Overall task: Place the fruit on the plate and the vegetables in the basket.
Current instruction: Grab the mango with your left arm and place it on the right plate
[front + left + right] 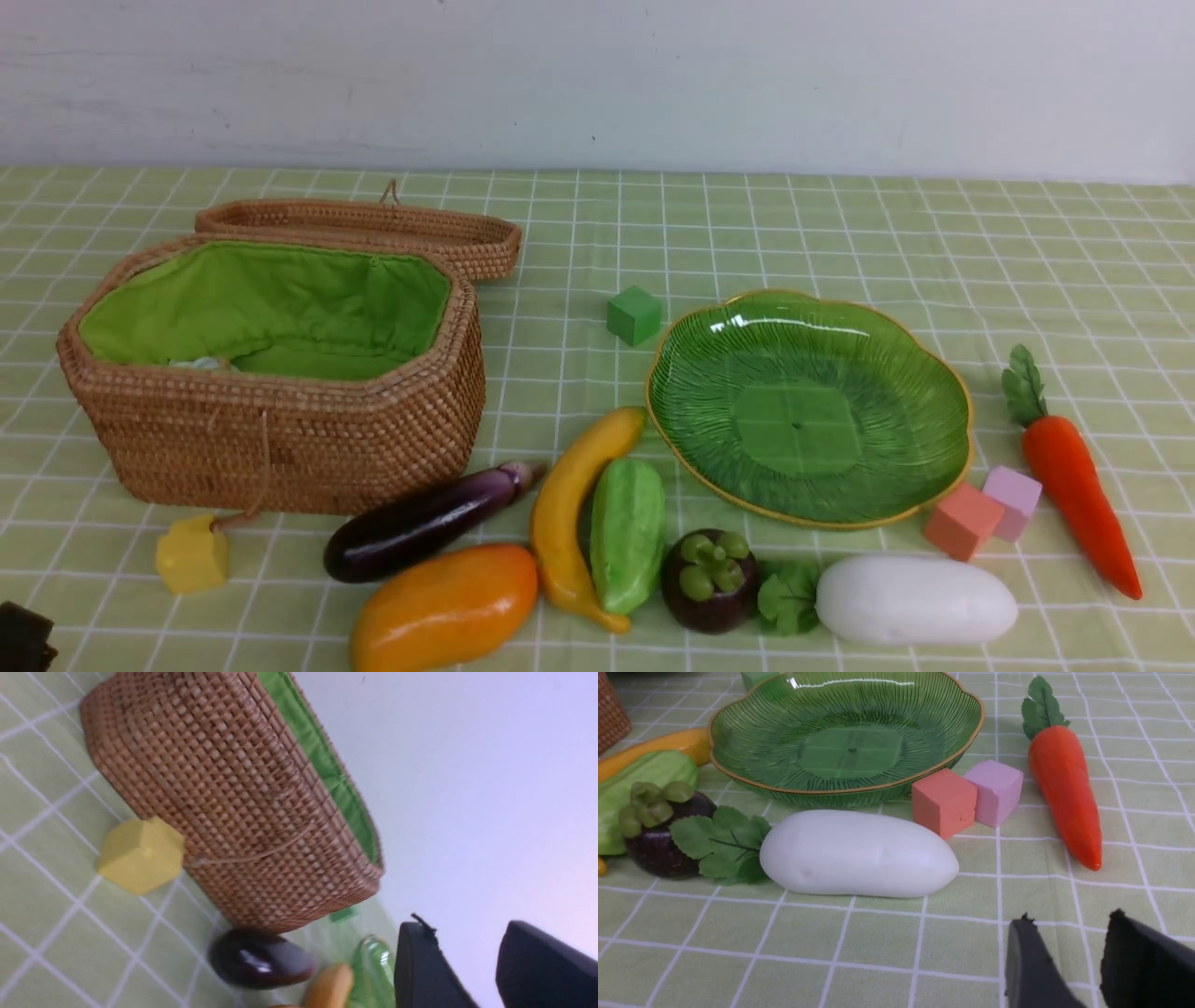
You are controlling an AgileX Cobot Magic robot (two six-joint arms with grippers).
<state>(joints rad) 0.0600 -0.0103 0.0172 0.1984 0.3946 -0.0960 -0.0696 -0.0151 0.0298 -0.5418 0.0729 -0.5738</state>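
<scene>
Radish (pixel 859 854) lies apart from the right pincer (pixel 1070 915)

I count three fruits: mango (pixel 443 607), banana (pixel 574 509), mangosteen (pixel 711 581). Four vegetables: eggplant (pixel 420 527), gourd (pixel 627 534), radish (pixel 915 600), carrot (pixel 1074 485). Four foam cubes (pixel 634 315) (pixel 191 553) (pixel 963 521) (pixel 1013 499). One plate (pixel 803 411), one basket (pixel 299 439).

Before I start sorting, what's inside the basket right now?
Mostly bare green lining inside the basket; a small pale thing peeks over the near wall, unidentifiable. Nothing else shows, but that wall hides the floor's front strip.
</scene>
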